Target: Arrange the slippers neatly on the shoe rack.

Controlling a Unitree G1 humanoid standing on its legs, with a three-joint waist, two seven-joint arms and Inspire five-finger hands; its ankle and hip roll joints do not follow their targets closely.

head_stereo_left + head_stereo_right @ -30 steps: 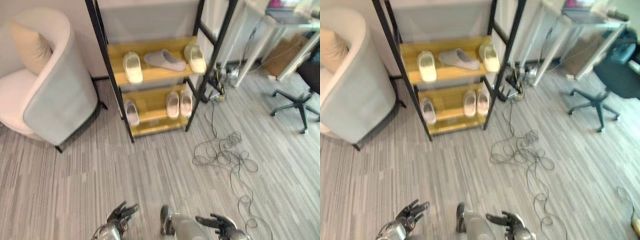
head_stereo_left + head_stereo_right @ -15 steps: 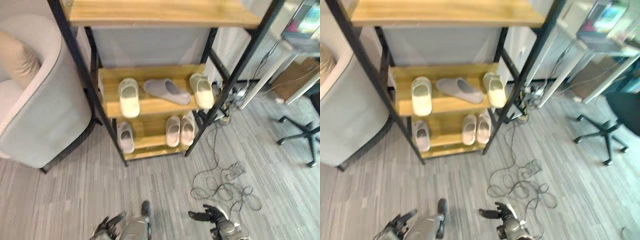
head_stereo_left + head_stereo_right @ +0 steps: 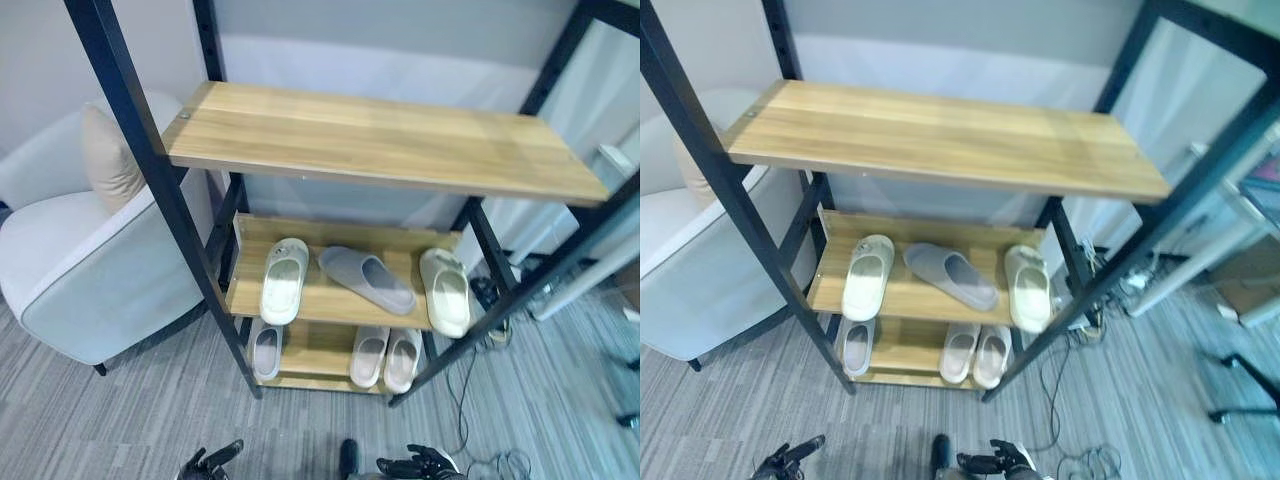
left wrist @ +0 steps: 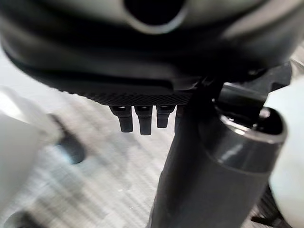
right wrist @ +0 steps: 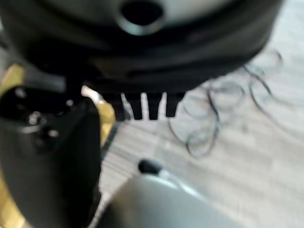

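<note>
The black-framed shoe rack [image 3: 150, 160] has wooden shelves, and its top shelf [image 3: 380, 140] is bare. On the middle shelf a cream slipper [image 3: 284, 279] points inward at the left. A grey slipper [image 3: 366, 279] lies slantwise in the middle, and a second cream slipper [image 3: 446, 291] sits at the right. The low shelf holds a single pale slipper [image 3: 266, 349] at the left and a pinkish pair [image 3: 386, 357] side by side. My left hand [image 3: 208, 463] and right hand [image 3: 420, 464] hang low in front of the rack, far from it, both open and empty.
A white armchair [image 3: 90, 270] with a beige cushion [image 3: 108, 160] stands just left of the rack. Loose cables [image 3: 1080, 462] lie on the grey floor at the right. A white table leg [image 3: 1180, 285] and an office chair base [image 3: 1250, 385] stand further right.
The whole picture has shifted: the camera has come closer to the rack and tilted up, bringing the top shelf into view. The slippers lie as before. Both hands stay low and empty.
</note>
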